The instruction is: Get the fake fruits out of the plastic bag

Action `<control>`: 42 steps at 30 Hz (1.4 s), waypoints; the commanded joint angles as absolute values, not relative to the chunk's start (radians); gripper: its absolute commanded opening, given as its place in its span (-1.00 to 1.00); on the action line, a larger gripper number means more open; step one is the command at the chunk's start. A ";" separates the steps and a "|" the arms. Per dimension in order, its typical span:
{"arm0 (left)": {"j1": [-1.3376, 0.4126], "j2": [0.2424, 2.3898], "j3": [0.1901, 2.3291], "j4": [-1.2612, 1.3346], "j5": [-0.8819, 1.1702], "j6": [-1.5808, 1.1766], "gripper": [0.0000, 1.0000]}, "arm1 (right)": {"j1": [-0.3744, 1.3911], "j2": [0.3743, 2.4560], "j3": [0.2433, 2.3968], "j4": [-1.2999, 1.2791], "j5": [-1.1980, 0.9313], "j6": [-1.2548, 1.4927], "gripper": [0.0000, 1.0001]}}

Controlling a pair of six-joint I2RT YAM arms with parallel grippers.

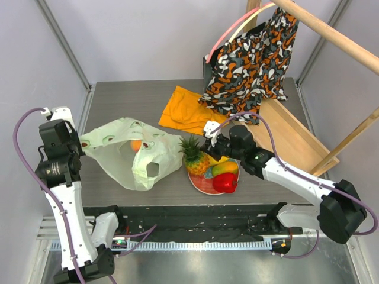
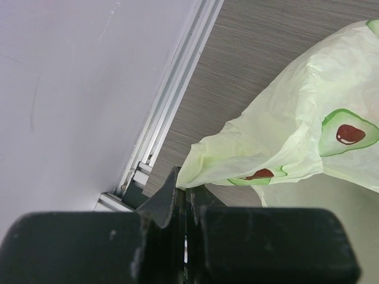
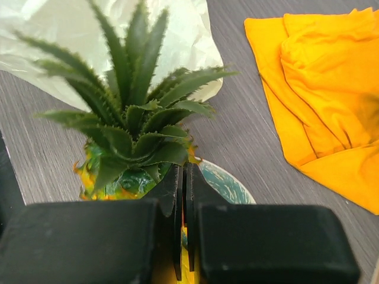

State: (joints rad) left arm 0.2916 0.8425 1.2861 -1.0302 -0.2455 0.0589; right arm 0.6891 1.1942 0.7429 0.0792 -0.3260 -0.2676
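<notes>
Fake fruits (image 1: 216, 171) sat on the plate (image 1: 197, 183) right of the plastic bag (image 1: 118, 157), one orange piece (image 1: 136, 145) inside it. We judged the left end effector (image 2: 188, 198), pinching its thin corner, might slip; the right end effector (image 3: 183, 177), clenched on the pineapple's leaf, might topple it.

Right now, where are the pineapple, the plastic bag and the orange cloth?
pineapple (image 1: 198, 163): top view, orange body
plastic bag (image 1: 115, 151): top view, left side
orange cloth (image 1: 186, 112): top view, centre fold

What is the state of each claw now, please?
Left claw: closed, pinching a corner of the plastic bag.
Right claw: closed, holding the pineapple's leaf.
</notes>
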 commanded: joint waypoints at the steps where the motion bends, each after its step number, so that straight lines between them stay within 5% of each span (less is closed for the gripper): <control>1: 0.305 0.845 1.279 -1.017 -0.212 0.043 -1.00 | 0.689 1.232 0.742 0.221 -0.348 -0.268 -0.98; 12: 0.307 0.851 1.272 -1.014 -0.184 0.043 -1.00 | 0.689 1.224 0.683 0.203 -0.301 -0.353 -0.95; 17: 0.308 0.856 1.269 -1.012 -0.173 0.043 -1.00 | 0.690 1.212 0.673 0.164 -0.270 -0.368 -0.78; 19: 0.308 0.857 1.269 -1.011 -0.169 0.043 -1.00 | 0.689 1.207 0.673 0.144 -0.267 -0.371 -0.54; 26: 0.308 0.856 1.255 -1.003 -0.147 0.040 -1.00 | 0.689 1.183 0.690 0.094 -0.239 -0.390 -0.19; 37: 0.308 0.844 1.239 -1.000 -0.126 0.041 -1.00 | 0.690 1.183 0.706 0.057 -0.224 -0.397 -0.11; 42: 0.308 0.835 1.252 -1.034 -0.062 0.090 -1.00 | 0.689 1.123 0.816 -0.038 -0.238 -0.385 0.13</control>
State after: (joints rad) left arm 0.3016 0.8547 1.2381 -1.0298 -0.1291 0.0566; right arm 0.6888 1.2037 0.6926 0.0120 -0.2287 -0.3897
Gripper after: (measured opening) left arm 0.014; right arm 0.510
